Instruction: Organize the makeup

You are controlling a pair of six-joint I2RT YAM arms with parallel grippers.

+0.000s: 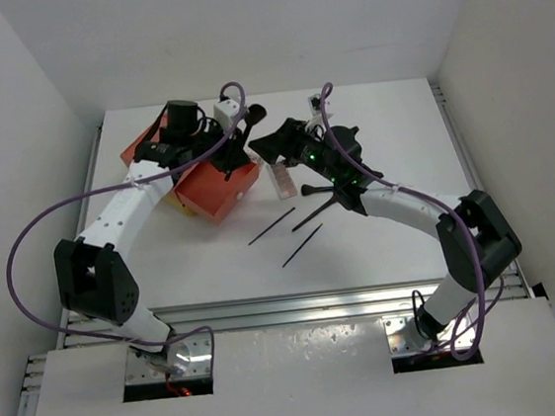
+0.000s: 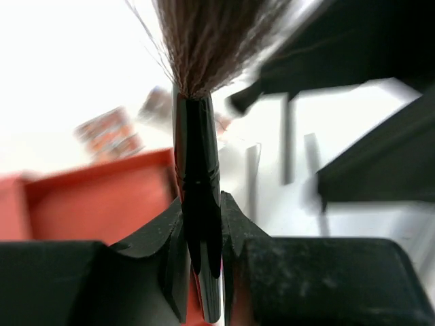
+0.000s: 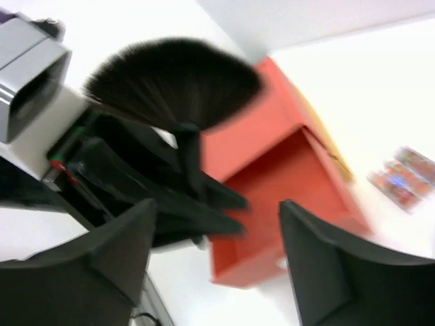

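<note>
My left gripper is shut on a black fan brush, held above the right end of the orange box. In the left wrist view the fingers clamp the brush handle, with the bristles pointing away. My right gripper is open and empty, just right of the left one, facing the brush and the box. A pinkish palette lies under the right gripper. Other small palettes show in the right wrist view. Thin black sticks lie on the table in front.
One more black stick and a short brush lie near the right forearm. The orange box is open towards the front right. The white table has metal rails along its sides.
</note>
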